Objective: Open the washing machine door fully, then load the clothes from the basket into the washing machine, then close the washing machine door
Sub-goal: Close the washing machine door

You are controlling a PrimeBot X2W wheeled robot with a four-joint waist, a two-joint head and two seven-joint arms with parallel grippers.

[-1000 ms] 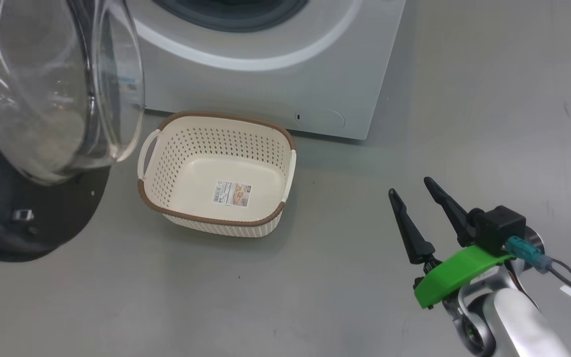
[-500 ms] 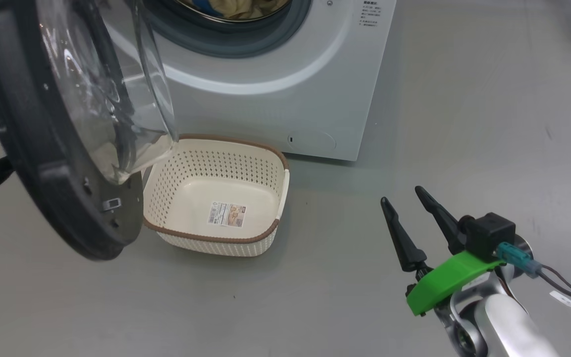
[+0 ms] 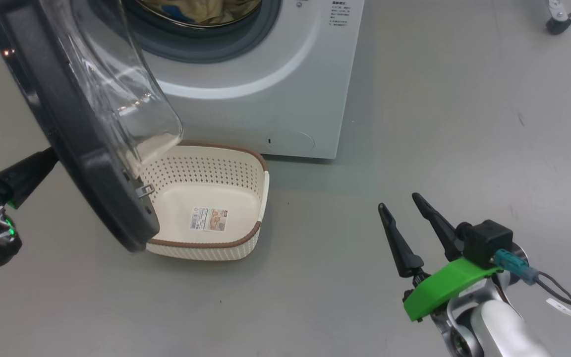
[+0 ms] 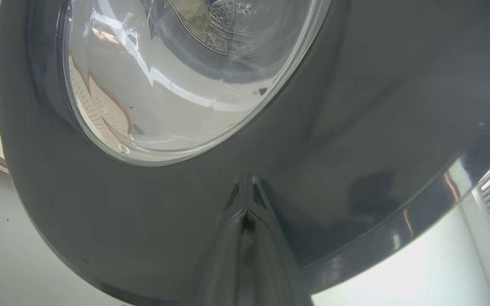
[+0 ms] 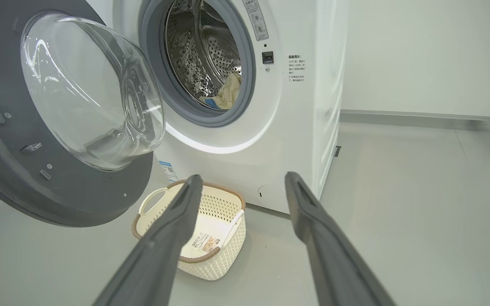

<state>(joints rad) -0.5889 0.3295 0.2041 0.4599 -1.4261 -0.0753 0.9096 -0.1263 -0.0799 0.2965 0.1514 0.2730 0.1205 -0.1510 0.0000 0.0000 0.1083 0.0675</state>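
Observation:
The washing machine [image 3: 275,94] stands at the top, its drum open. The clothes [image 3: 201,11] lie inside the drum, a cream bundle with a blue cuff [image 5: 227,97]. The washing machine door [image 3: 80,144] hangs partly open at the left, its glass bowl facing the drum and its lower rim over the basket's left end. The basket [image 3: 201,244] sits on the floor with just a label in it. My left gripper [image 3: 50,157] is shut, its tips pressed against the door's glossy black outer face [image 4: 355,127]. My right gripper [image 3: 398,201] is open over the floor, right of the basket, holding nothing.
Grey floor [image 3: 464,124] stretches to the right of the machine. A castor wheel [image 3: 557,22] of some frame stands at the far right. A white wall [image 5: 419,55] runs behind the machine.
The head view has shifted, bringing the drum and clothes into sight. The door has swung over the basket's left end, and my left gripper now shows behind it. The right gripper stays open.

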